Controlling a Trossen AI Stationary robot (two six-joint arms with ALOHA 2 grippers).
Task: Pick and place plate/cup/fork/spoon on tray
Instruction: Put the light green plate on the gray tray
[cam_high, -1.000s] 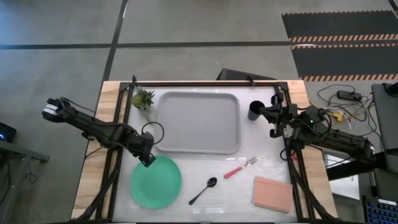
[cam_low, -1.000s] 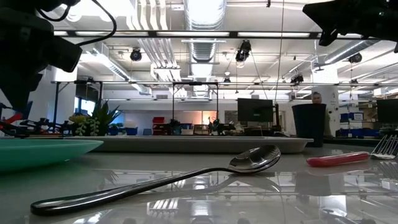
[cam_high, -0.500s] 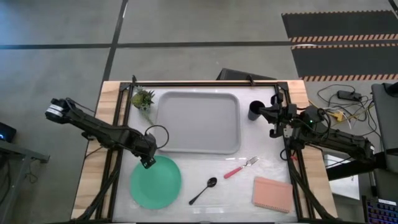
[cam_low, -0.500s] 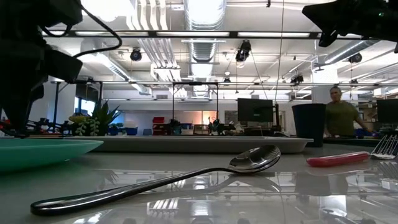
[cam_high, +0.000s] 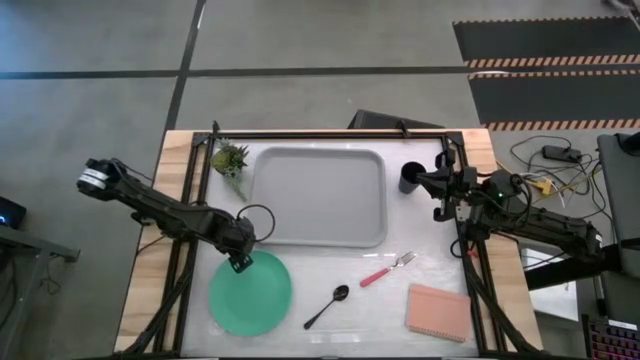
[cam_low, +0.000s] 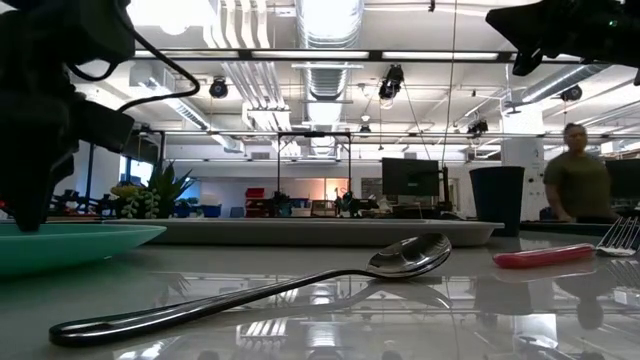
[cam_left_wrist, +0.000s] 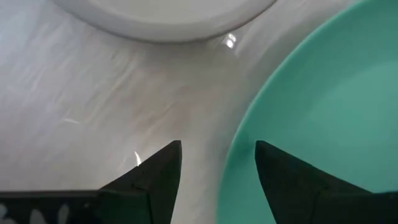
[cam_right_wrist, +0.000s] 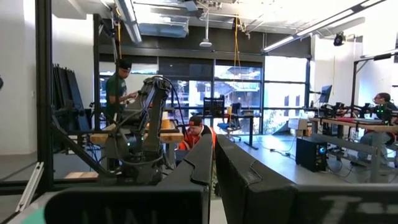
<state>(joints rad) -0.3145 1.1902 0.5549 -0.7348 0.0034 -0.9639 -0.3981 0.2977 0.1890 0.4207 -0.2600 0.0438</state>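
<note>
The mint-green plate (cam_high: 250, 295) lies flat on the table near the front left. My left gripper (cam_high: 240, 263) is open and points down at the plate's far-left rim (cam_left_wrist: 239, 143); one finger stands over the table, the other over the plate, and I see no touch. The grey tray (cam_high: 318, 197) lies at the far middle. The dark cup (cam_high: 410, 177) stands upright right of the tray. The pink-handled fork (cam_high: 386, 268) and the dark spoon (cam_high: 327, 306) lie on the table. My right gripper (cam_right_wrist: 214, 165) is shut, raised beside the cup.
A small potted plant (cam_high: 230, 158) stands at the tray's far-left corner. A pink rectangular pad (cam_high: 438, 312) lies at the front right. A corner of the tray (cam_left_wrist: 168, 15) lies just beyond the plate's rim. A person (cam_low: 575, 185) shows in the room behind.
My left gripper has gone down toward the plate's far-left rim and shifted a little toward the table's near edge. The plate, the other tableware and my right arm have stayed where they were.
</note>
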